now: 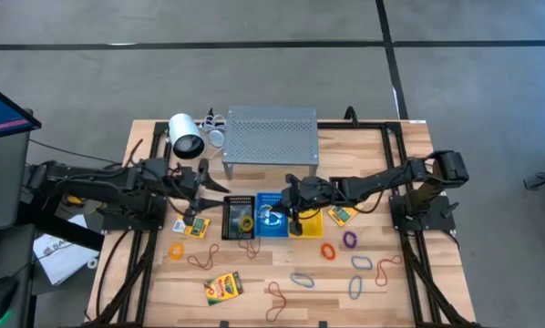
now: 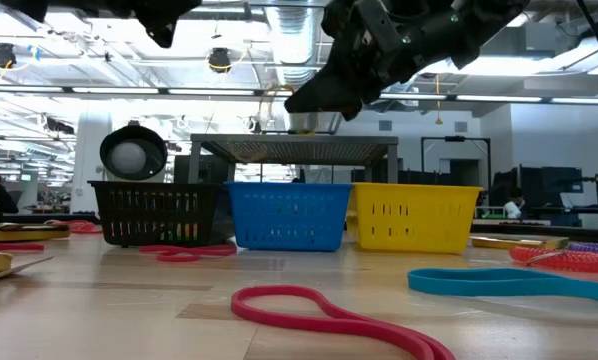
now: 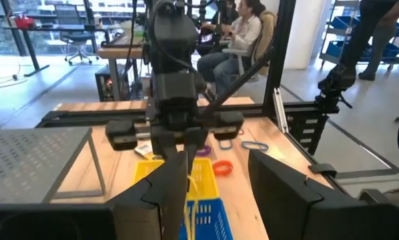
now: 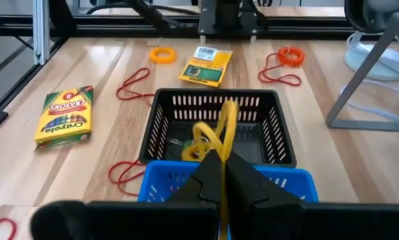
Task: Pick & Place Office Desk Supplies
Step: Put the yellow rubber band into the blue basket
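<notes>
A yellow rubber band [image 4: 221, 137] is pinched in the closed right claw [image 4: 223, 175] above the blue basket [image 4: 286, 181], apparently for dropping; the left claw [image 3: 216, 175] hangs open, empty, beside the black basket [image 1: 238, 217].

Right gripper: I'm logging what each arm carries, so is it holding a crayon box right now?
No. In the right wrist view the right gripper is shut on a yellow rubber band, hanging above the blue basket.
</notes>
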